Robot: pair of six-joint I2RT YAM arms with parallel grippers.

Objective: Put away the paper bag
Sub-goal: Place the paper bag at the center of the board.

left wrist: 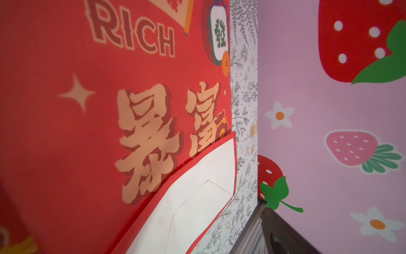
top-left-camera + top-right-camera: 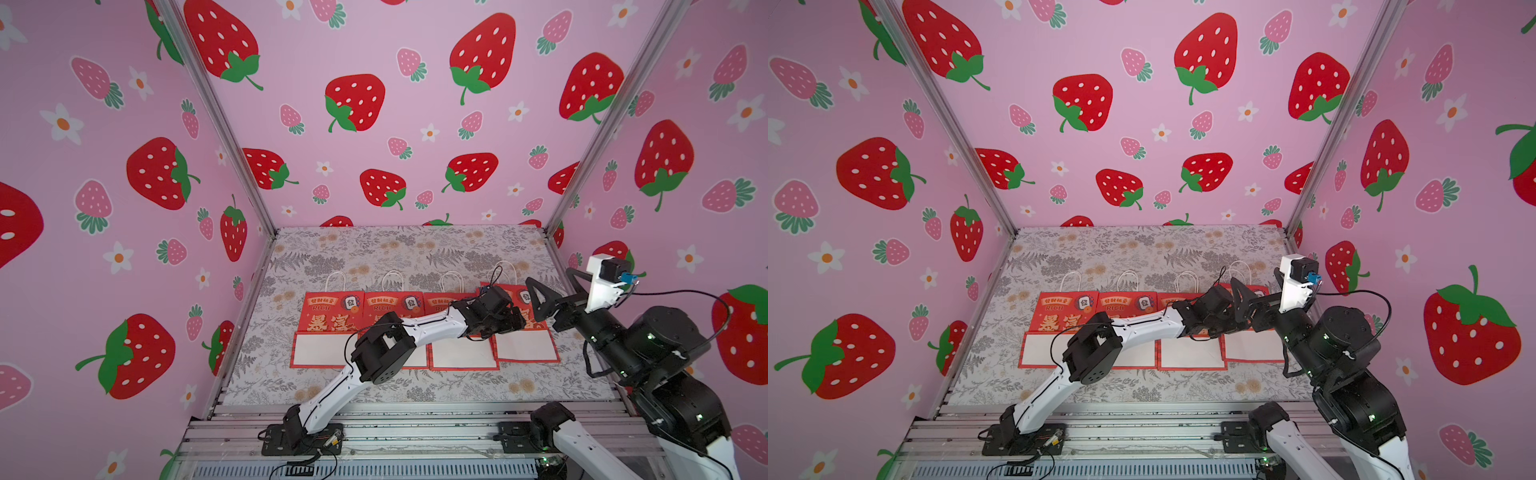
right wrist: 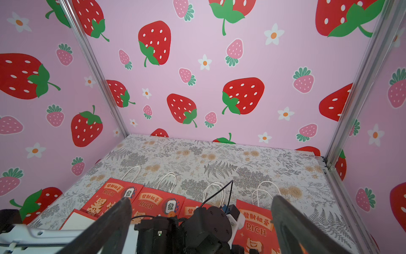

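Several flat red paper bags with white handles and white folded bottoms lie in a row on the floral table. The rightmost paper bag [image 2: 525, 345] [image 2: 1252, 347] [image 3: 257, 228] fills the left wrist view [image 1: 87, 110], face up. My left gripper [image 2: 513, 320] hovers low over its printed face. One dark finger [image 1: 283, 233] shows far off to the side, so the jaws stand open with nothing between them. My right gripper [image 2: 555, 291] [image 3: 202, 220] is raised just behind and right of the left wrist, open and empty.
Other bags [image 2: 328, 328] [image 2: 392, 307] [image 2: 461, 353] lie edge to edge left of the rightmost one. Pink strawberry walls with metal corner posts [image 2: 582, 178] enclose the table [image 2: 374, 257]. An aluminium rail [image 2: 415, 432] carrying both arm bases runs along the front.
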